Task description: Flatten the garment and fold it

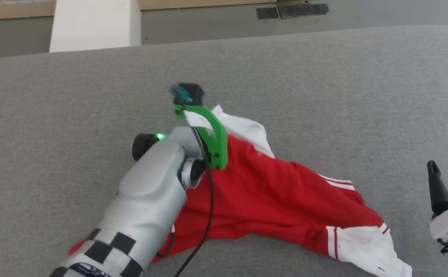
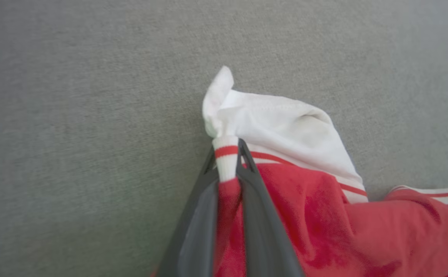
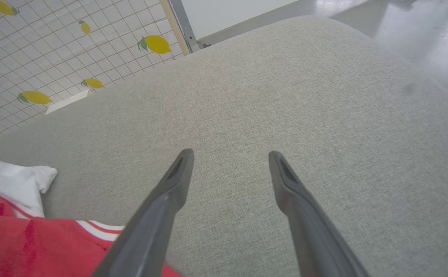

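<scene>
T-shirt (image 1: 278, 200) lies crumpled on the grey surface (image 1: 324, 77), long axis running from frame centre to lower right. Left gripper (image 2: 228, 159): jaws pinched on the striped sleeve seam at the upper end. Right gripper (image 1: 445, 169): jaws wide, empty, nearer the lower-right sleeve.

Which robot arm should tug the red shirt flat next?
Left. The left gripper is shut on the striped sleeve seam of the T-shirt; the right gripper hangs open over bare grey cushion.
</scene>
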{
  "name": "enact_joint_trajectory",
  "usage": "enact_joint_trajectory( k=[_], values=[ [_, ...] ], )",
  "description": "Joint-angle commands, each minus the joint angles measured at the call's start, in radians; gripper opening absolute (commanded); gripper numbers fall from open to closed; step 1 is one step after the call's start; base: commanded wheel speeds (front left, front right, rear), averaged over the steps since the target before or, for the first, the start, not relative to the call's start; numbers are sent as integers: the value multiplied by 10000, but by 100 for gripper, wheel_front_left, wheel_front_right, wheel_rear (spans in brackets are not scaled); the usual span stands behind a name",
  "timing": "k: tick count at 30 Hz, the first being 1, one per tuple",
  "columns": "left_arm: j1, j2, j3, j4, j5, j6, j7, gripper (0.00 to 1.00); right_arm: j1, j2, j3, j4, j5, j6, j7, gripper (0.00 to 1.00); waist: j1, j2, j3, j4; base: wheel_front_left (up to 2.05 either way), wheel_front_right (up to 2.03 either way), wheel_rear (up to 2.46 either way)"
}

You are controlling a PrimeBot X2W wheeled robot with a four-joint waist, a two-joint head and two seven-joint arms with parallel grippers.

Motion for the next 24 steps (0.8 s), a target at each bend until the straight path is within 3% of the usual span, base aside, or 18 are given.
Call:
enact_joint_trajectory(
  k=[1, 8, 14, 21, 22, 24],
  values=[
    [-301, 51, 286, -71, -200, 127, -527, 0, -88, 6, 33, 27, -100, -15, -5, 100, -1, 0, -361, 464, 0, 0, 0],
    [-19, 980, 1845, -261, -804, 523, -2583, 0, 199, 6, 56, 113, -186, -15, 33, 100, -1, 0, -947, 1250, 0, 0, 0],
    [2070, 1816, 3196, -1037, -1608, 1244, -3602, 0, 506, 6, 119, 233, -135, -15, 18, 100, -1, 0, -1360, 1838, 0, 0, 0],
    [4948, 1413, 3357, -1723, -2407, 1542, -3251, 0, 705, 7, 251, 345, -38, -15, -3, 100, -1, 0, -1529, 2313, 0, 0, 0],
    [5159, 1345, 3354, -1786, -2483, 1561, -3196, 11, 715, 7, 268, 359, -33, -15, 1, 100, -1, 0, -1542, 2361, 0, 0, 0],
    [5498, 1270, 3455, -2005, -2682, 1526, -3183, 100, 710, 7, 343, 377, -50, -15, 13, 100, -1, 0, -1579, 2416, 0, 0, 0]
  ],
)
